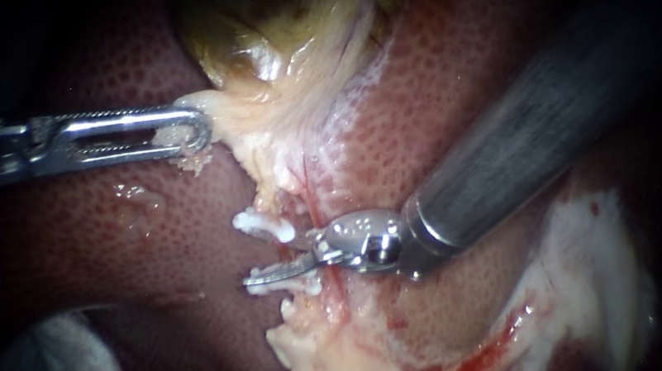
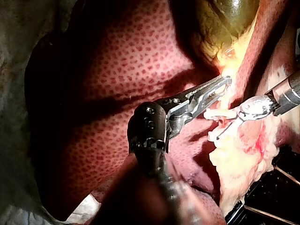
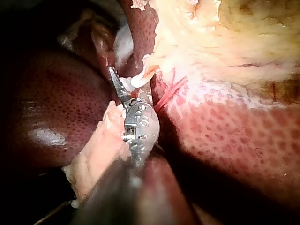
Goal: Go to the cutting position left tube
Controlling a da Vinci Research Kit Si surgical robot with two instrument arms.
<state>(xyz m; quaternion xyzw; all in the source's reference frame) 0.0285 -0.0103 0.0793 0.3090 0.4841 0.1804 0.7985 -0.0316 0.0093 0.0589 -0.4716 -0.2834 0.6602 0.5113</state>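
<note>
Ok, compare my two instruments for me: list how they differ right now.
The left instrument has long slotted jaws shut on pale tissue below the gallbladder; the right instrument ends in a short thin tip by the white clips. The left instrument lies level; the right instrument slants in from upper right. Both are shiny metal.

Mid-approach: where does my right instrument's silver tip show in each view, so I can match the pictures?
Endoscope view: the right instrument's silver tip sits mid-picture, shaft coming from the upper right, just below the small white clip.
Left wrist view: the tip lies beside that clip, over pale yellow fat.
Right wrist view: the tip sits just beside the clip.
Shared landmark: the white clip.
</note>
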